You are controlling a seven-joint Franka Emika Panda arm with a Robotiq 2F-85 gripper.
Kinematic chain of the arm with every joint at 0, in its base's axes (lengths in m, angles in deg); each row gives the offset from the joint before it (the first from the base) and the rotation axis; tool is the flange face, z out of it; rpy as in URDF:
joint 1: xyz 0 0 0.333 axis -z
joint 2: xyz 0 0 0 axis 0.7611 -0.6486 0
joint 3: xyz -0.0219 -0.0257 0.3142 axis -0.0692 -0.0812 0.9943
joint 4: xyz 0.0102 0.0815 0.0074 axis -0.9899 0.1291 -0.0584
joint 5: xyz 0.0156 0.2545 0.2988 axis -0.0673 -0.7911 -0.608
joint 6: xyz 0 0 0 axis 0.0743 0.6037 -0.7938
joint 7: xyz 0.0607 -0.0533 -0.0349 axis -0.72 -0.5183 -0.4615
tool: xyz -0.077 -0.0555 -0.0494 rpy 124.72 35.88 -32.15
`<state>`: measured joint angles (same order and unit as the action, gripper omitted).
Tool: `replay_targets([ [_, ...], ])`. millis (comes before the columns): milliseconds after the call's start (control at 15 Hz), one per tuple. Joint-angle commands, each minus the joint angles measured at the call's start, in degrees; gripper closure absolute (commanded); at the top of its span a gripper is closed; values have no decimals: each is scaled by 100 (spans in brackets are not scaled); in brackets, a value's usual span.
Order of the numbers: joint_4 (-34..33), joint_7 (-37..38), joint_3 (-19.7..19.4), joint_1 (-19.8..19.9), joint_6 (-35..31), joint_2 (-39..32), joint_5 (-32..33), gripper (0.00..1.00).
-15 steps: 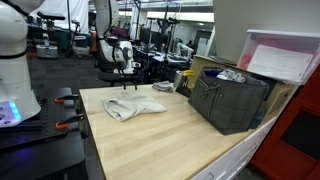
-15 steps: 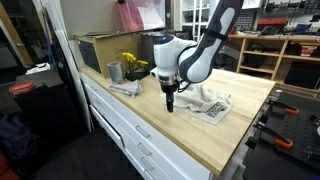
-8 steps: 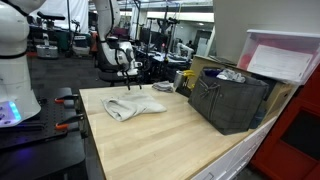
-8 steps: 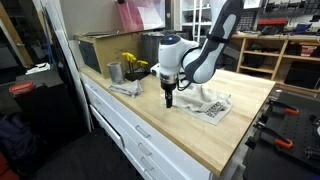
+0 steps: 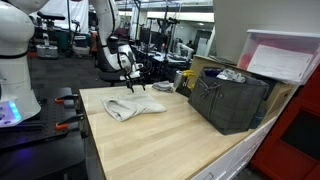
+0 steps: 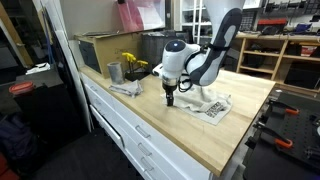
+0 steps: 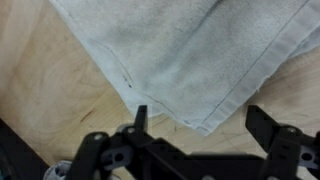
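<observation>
A pale grey-white towel point(image 7: 190, 50) lies crumpled on the wooden table; it shows in both exterior views point(image 5: 133, 108) point(image 6: 208, 104). My gripper point(image 7: 200, 118) is open and empty, its two black fingers hanging just above the towel's corner and the bare wood. In an exterior view the gripper point(image 6: 170, 98) hovers low beside the towel's near edge. In the other exterior view it point(image 5: 131, 84) is at the towel's far edge.
A dark mesh basket point(image 5: 228, 100) with items stands at one end of the wooden table point(image 5: 160, 140). A metal cup point(image 6: 114, 72), a cloth point(image 6: 126, 89) and a yellow object point(image 6: 132, 62) sit near that end. White drawers point(image 6: 130, 140) run below the table front.
The arm has shifted slightly towards the towel, and the gripper stays low over the table. The towel has not moved.
</observation>
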<state>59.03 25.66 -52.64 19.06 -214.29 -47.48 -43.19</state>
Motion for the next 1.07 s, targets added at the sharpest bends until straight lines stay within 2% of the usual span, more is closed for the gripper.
replay_targets([
  [0,-182,423,-542,-412,-333,-297,200,0],
  [67,-214,464,-647,-497,-361,-371,171,25],
  [133,-225,507,-719,-561,-375,-414,143,26],
  [200,-241,542,-789,-631,-401,-462,125,32],
  [600,-231,564,-823,-733,-294,-505,-2,80],
  [800,-233,518,-764,-682,-229,-474,-78,99],
  [1000,-222,414,-616,-541,-89,-346,-237,100],
])
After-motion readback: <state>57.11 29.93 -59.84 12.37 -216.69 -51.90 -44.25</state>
